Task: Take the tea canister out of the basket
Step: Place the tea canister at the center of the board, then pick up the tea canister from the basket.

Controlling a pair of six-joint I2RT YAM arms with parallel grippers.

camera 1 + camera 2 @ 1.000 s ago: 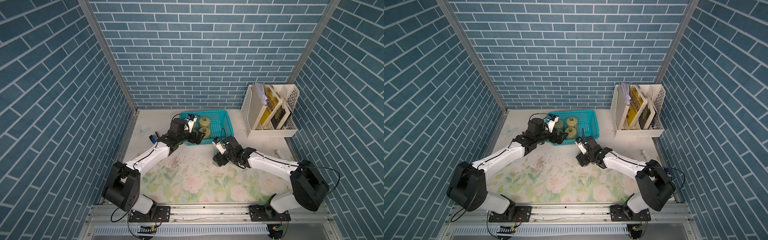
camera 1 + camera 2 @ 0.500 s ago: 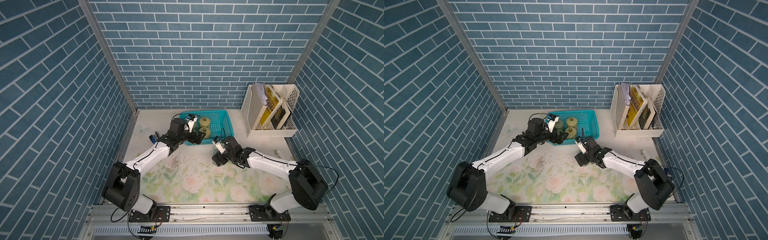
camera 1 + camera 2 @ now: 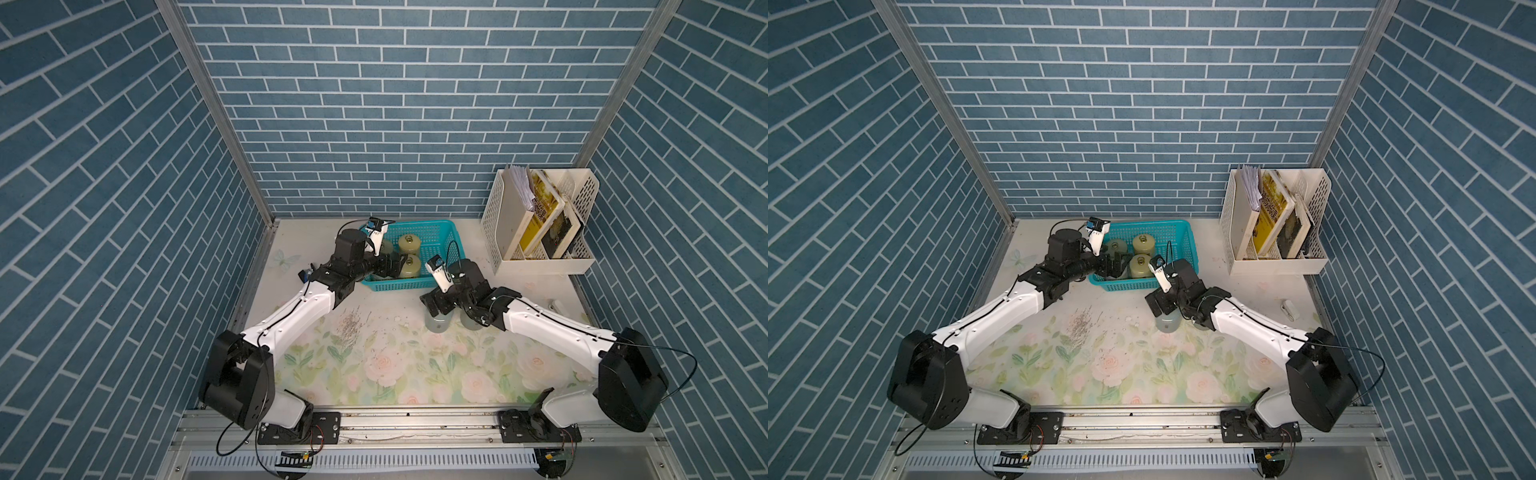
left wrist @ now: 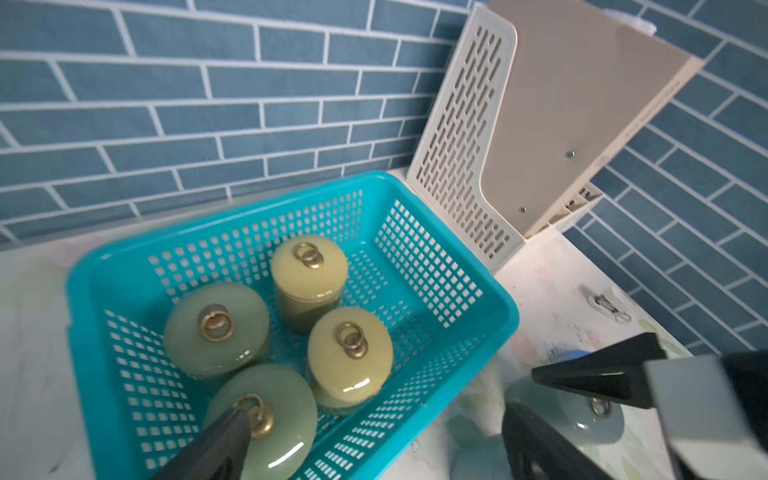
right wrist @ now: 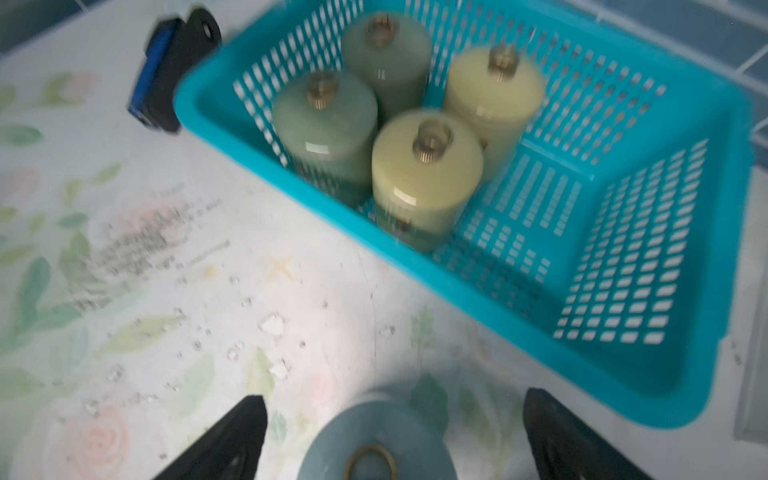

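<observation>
The floral table (image 3: 395,374) lay open across its near half. At the back right stood one white file rack (image 3: 536,257), with one teal basket (image 3: 399,286) near it. The basket held four canisters (image 4: 216,328), two green and two yellow, crowded toward its left end. The left gripper (image 3: 392,266) hovered spread wide over that corner. Two blue-grey tea canisters (image 5: 332,436) stood outside the basket on the table, near its front rim. One sat between the released jaws of the right gripper (image 5: 395,397), with a gap on either side. One dark clip (image 5: 166,75) lay beside the basket's left corner.

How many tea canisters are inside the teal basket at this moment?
4 in the basket: near green canister, far green canister, near yellow canister, far yellow canister, clustered at one end. None seems hidden.
</observation>
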